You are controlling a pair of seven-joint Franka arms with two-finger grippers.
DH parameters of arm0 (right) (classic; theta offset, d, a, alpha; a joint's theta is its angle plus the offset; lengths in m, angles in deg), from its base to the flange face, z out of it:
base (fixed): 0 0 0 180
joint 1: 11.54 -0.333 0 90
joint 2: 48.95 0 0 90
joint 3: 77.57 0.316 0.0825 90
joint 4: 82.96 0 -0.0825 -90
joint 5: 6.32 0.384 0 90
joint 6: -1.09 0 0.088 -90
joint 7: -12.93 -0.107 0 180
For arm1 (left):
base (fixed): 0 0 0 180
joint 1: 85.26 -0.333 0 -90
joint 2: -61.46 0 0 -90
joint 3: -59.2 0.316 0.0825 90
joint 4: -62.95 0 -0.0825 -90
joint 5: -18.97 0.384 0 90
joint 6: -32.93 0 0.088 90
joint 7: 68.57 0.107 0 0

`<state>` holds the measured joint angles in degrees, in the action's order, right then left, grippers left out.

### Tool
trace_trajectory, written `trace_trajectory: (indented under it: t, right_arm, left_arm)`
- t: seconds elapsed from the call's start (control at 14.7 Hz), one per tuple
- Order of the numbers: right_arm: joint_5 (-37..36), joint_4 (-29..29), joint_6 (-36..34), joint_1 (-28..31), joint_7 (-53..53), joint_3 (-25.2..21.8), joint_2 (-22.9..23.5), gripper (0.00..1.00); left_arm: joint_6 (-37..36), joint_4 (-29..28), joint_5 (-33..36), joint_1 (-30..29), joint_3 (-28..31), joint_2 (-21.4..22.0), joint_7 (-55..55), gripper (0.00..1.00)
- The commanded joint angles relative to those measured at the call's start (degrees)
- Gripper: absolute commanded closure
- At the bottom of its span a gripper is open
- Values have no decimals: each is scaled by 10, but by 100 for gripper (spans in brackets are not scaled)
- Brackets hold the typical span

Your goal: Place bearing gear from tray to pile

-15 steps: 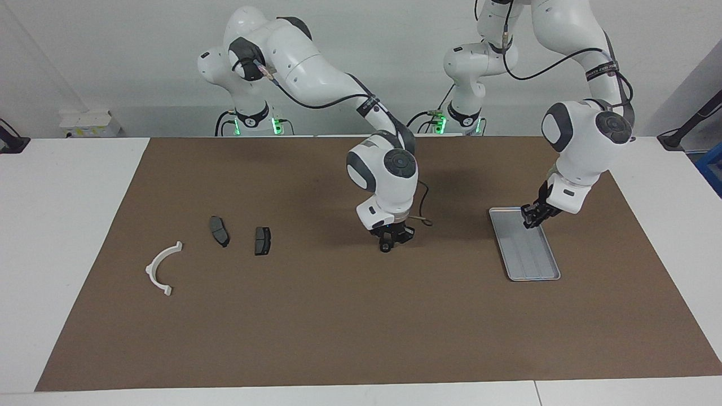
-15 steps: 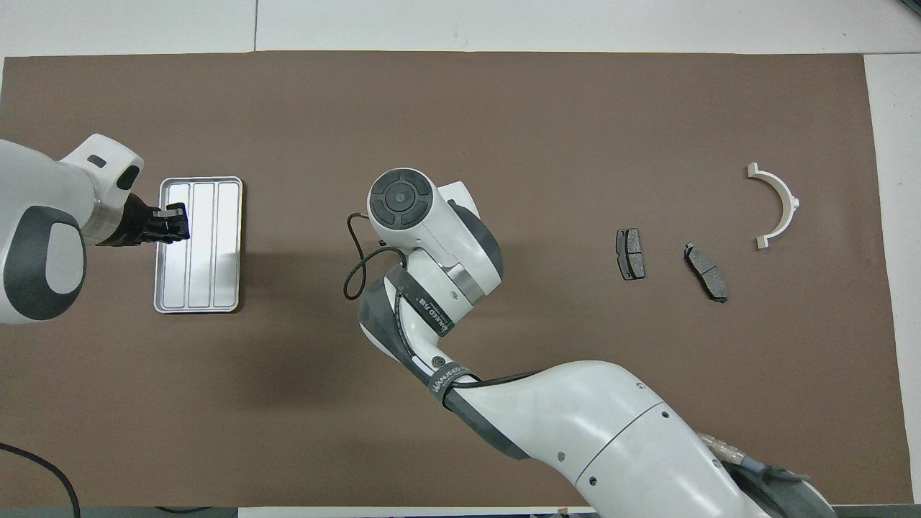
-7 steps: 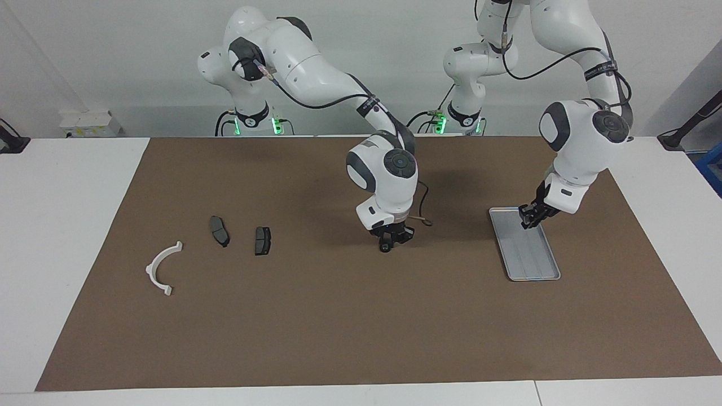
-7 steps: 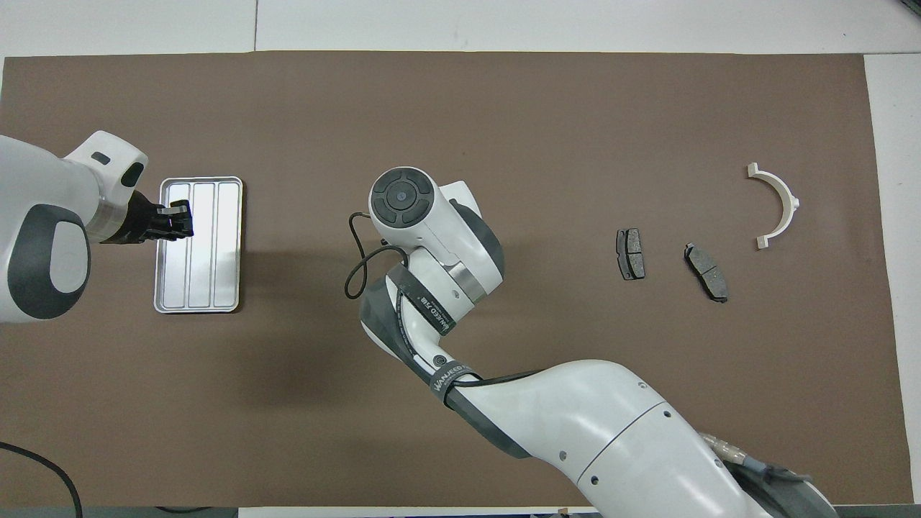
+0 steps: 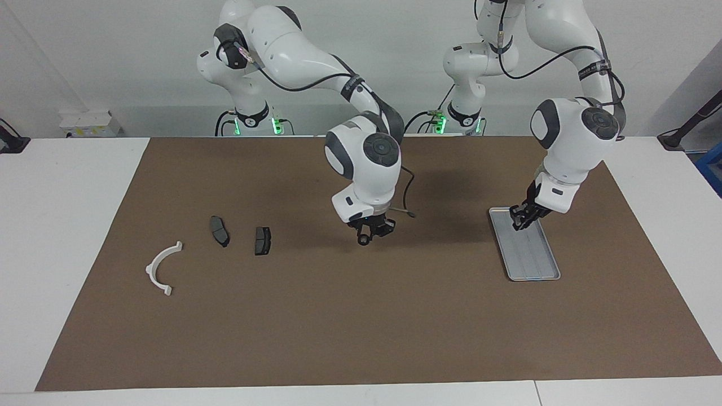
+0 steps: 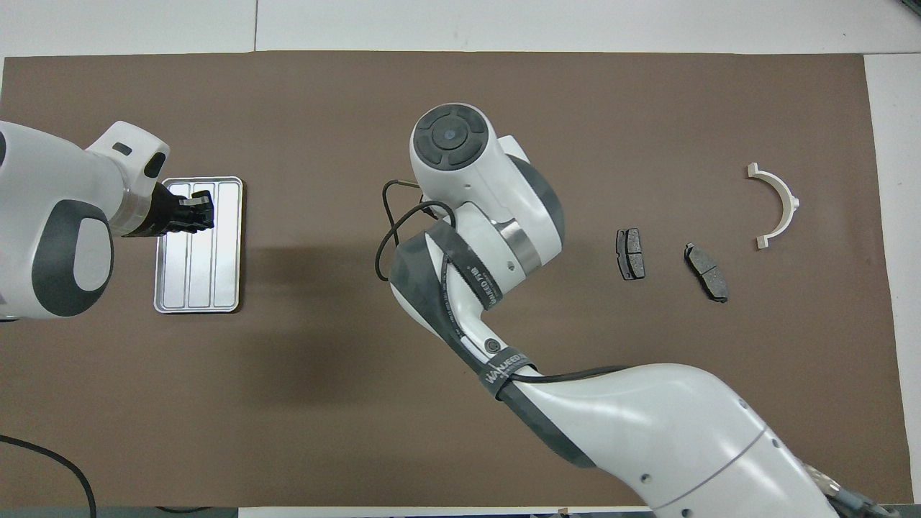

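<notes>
— Risen and swung toward the pile (image 5: 219,230) since a second ago: bearing gear (image 5: 363,241), a small dark ring clenched between the fingers of right gripper (image 5: 365,237). Hangs now over bare brown mat (image 5: 361,327) around the middle of the worktop (image 5: 67,237), clear of the surface.

— Noted. Close to the pile yet?

— Well apart from it. Lies toward the right arm's end of the worktop: two dark brake pads (image 5: 262,240) side by side, then a white curved bracket (image 5: 161,269), farther from the robots and nearer that end.

— And the tray (image 5: 533,259)?

— Sits flat on the mat toward the left arm's end, long sides running away from the robots, ridged floor showing.

— Anything over it?

— Left gripper (image 5: 520,221), hovering over the end farther from the robots. Has edged a little further in across the tray than a second ago. Points almost straight down. Cannot tell whether released or clenched.

— Right gripper from overhead?

— Hidden under its own wrist; grasp read from the facing view alone.
</notes>
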<state>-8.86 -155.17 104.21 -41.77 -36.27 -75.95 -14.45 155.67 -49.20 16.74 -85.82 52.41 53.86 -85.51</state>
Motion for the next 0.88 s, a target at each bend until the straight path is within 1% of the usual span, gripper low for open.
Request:
trace_trajectory:
  t: [0.0, 0.14, 0.27, 0.34, 0.41, 0.47, 0.54, 0.61, 0.68, 0.81]
  right_arm:
    - [1, -12, -49, 73, 141, 10, -56, 100]
    - [0, -12, -58, 124, 270, 8, -70, 100]
    - [-3, -19, -49, 176, 378, 8, -69, 100]
    - [-4, -26, -34, 198, 419, 7, -69, 100]
    - [-4, -47, -14, 219, 449, 7, -70, 100]
    - [-4, -69, 12, 238, 467, 8, -70, 100]
    - [-4, -96, 42, 246, 473, 7, -72, 100]
    - [-4, -123, 73, 249, 474, 6, -74, 100]
    - [-8, -144, 104, 256, 476, 6, -74, 100]
    - [-22, -170, 163, 273, 503, 6, -60, 100]
  left_arm:
    - [-14, 51, -4, 74, 8, -30, -99, 94]
    - [-25, 116, -2, 137, 10, -84, -186, 94]
    - [-29, 176, 2, 190, 11, -142, -255, 94]
    - [-29, 219, 8, 227, 13, -182, -297, 94]
    - [-29, 265, 26, 254, 14, -227, -343, 94]
    - [-28, 293, 38, 272, 14, -257, -368, 94]
    - [-28, 309, 40, 296, 15, -280, -387, 94]
    - [-20, 311, 47, 320, 26, -306, -404, 94]
    - [-6, 304, 56, 338, 45, -309, -407, 94]
    - [-16, 303, 49, 339, 49, -309, -408, 94]
